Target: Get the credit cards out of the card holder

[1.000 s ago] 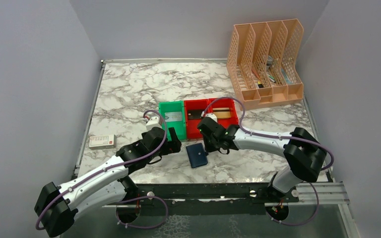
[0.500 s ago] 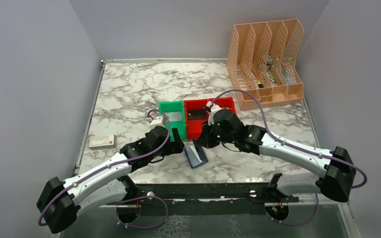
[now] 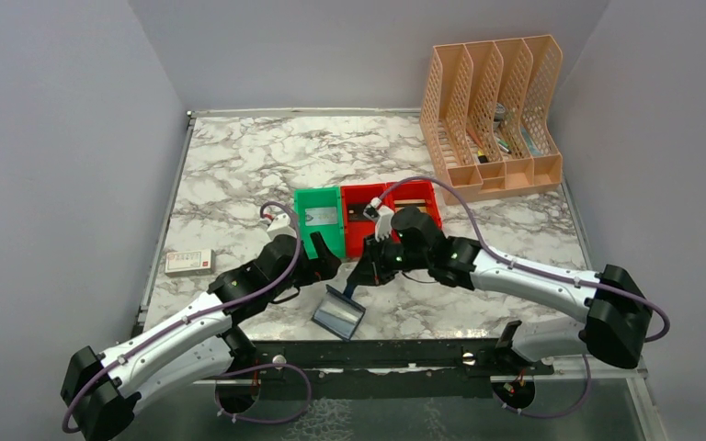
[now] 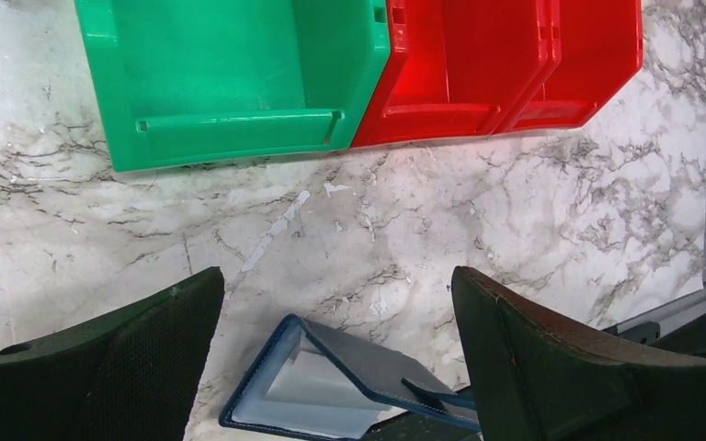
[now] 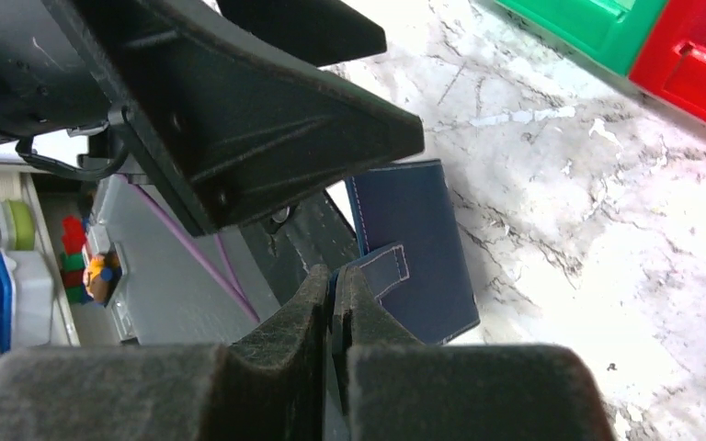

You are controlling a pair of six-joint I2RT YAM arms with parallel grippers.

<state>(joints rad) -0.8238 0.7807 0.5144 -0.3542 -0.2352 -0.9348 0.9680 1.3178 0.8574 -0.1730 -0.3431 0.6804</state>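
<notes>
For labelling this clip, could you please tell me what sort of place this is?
Probably a lab test cell: plain grey walls enclose a marble-pattern table, with staged props like the peach file rack.

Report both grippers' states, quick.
Left gripper: open, holding nothing.
Right gripper: closed on the card holder.

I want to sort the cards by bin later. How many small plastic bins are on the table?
3, side by side in a row: a green bin on the left, a red bin in the middle and a second red bin on the right. None appears hidden.
</notes>
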